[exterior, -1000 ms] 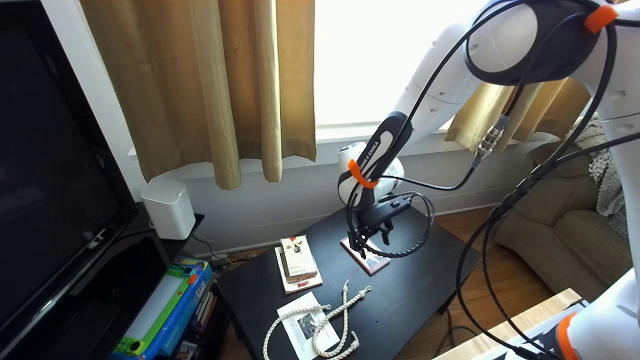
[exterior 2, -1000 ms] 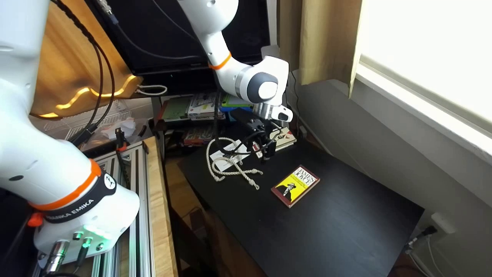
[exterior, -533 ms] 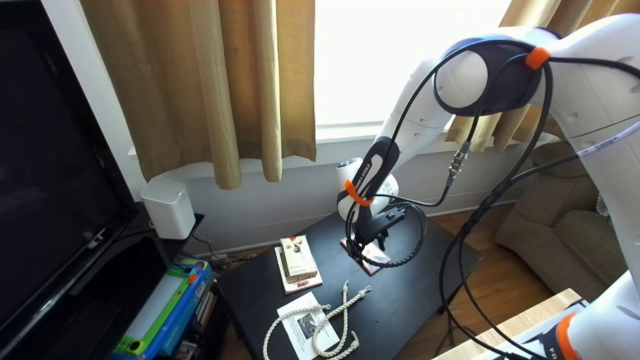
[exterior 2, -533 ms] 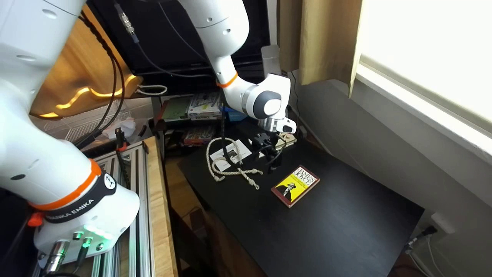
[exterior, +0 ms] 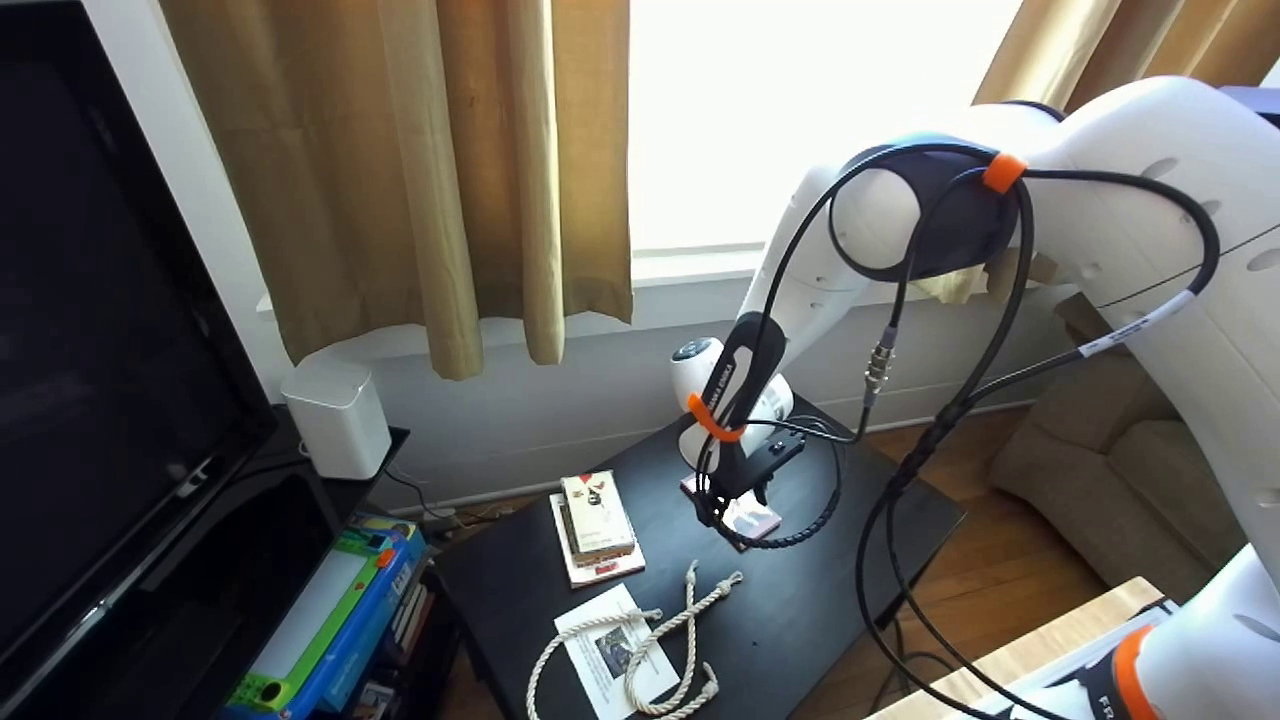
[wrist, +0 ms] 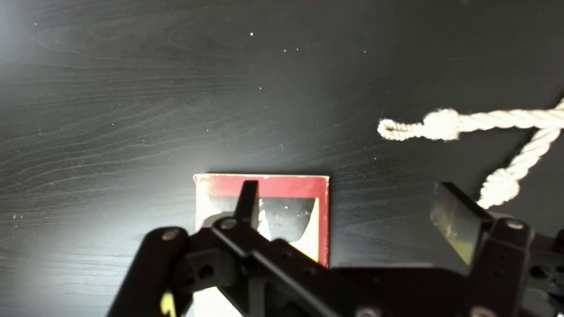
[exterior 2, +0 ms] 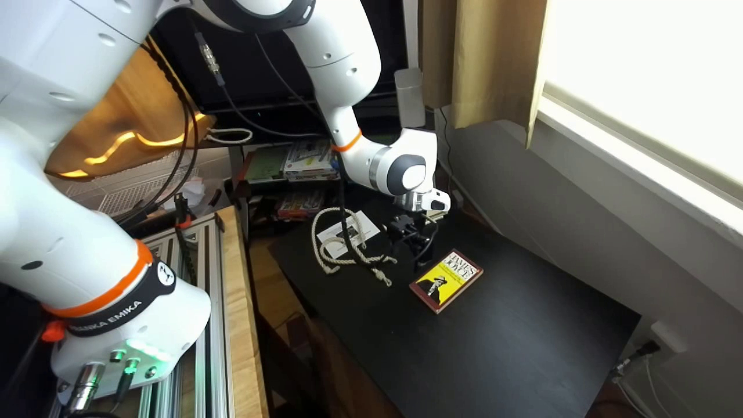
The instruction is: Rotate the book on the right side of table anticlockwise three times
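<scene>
The book (exterior: 752, 516) lies flat on the black table (exterior: 800, 590). In an exterior view it shows a yellow cover with a dark red border and "James Joyce" lettering (exterior 2: 447, 280). In the wrist view one end of the book (wrist: 299, 215) shows at the bottom, partly hidden by a finger. My gripper (wrist: 348, 202) is open and empty. Its left finger appears over the book and its right finger over bare table beside it. In an exterior view the gripper (exterior 2: 422, 258) hangs at the book's far corner. It does not touch the book.
A white rope (exterior: 690, 640) lies across a printed white sheet (exterior: 612, 650) on the table. A stack of books (exterior: 600, 515) stands near the table's wall side. The rope's knotted ends also show right of the gripper in the wrist view (wrist: 498, 123).
My arm has come down and the gripper has moved closer to the book. The book, rope and stack have not moved.
</scene>
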Robot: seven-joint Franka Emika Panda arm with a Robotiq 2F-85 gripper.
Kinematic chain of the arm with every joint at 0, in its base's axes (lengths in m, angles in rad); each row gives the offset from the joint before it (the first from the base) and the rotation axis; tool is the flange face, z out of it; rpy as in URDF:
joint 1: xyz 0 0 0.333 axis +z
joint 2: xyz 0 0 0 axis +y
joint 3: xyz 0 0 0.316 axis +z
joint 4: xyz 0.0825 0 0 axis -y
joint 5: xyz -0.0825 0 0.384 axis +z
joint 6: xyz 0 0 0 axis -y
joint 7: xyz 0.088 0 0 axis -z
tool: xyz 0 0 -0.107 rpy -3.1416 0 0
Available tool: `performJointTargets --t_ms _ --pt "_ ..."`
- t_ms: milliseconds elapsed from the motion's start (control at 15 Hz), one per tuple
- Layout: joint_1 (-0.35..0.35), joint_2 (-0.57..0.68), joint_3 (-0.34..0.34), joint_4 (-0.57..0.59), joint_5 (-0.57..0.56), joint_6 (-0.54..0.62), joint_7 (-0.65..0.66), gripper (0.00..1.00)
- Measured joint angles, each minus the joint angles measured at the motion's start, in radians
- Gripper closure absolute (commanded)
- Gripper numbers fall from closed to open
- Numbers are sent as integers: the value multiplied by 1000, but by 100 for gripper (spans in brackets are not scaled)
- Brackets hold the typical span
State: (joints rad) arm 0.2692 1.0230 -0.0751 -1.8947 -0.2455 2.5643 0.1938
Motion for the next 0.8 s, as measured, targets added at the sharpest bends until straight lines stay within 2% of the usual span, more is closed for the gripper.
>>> performJointTargets --t_ms 333,800 --pt "-6 6 0 14 8 -22 -3 0" --pt "-22 113 -12 123 3 -64 -24 0"
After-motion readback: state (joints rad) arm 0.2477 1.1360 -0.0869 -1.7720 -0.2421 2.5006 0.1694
